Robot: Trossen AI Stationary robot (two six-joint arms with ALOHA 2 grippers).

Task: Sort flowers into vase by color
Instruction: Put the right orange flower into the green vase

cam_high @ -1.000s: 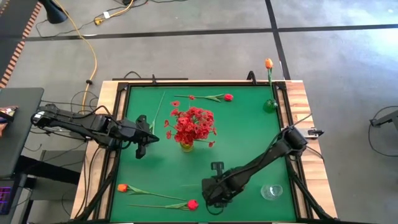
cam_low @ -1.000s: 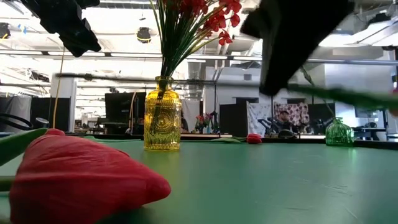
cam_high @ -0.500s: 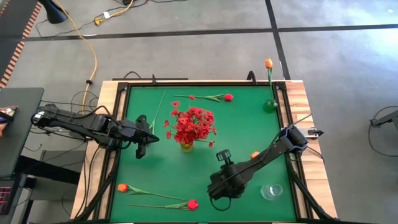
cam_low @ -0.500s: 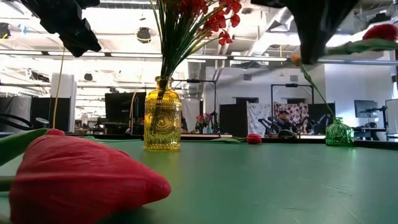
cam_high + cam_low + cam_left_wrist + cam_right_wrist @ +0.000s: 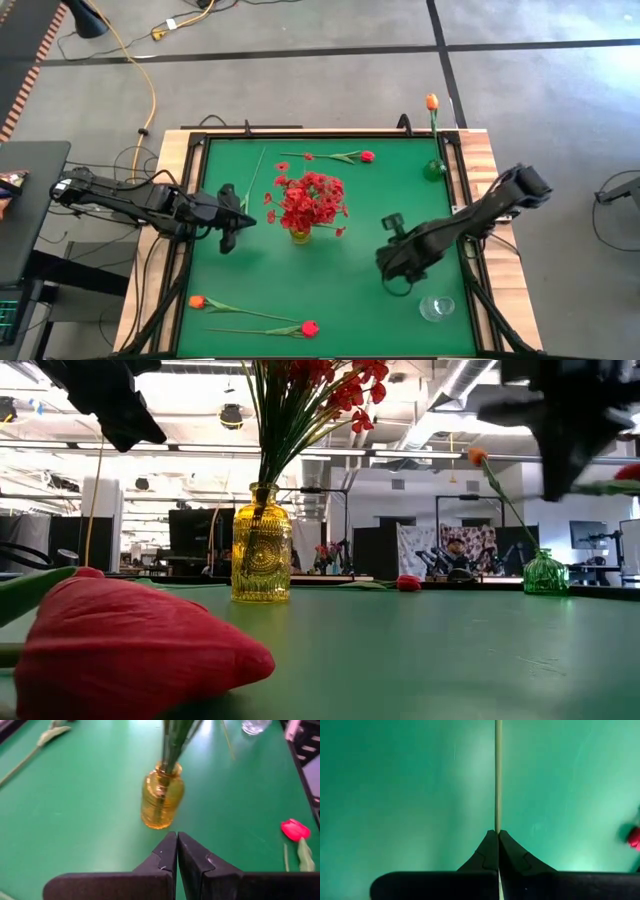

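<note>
Step in hand: the right gripper, clenched on a thin green stem, carries a flower above the worktop near the clear vase; its bloom is a tulip, held up at the low view's right edge
Doing it well: I judge the stem should hang plumb before lowering into a vase mouth; match colour first
Left gripper: pressed shut, empty, hovering beside the yellow vase
Flowers: red sprigs in the yellow vase; orange tulip in the green vase; a red-pink tulip lies at the far edge; an orange bud and a red bud lie at the near edge
In the way: the bushy sprigs crowd the yellow vase's mouth
</note>
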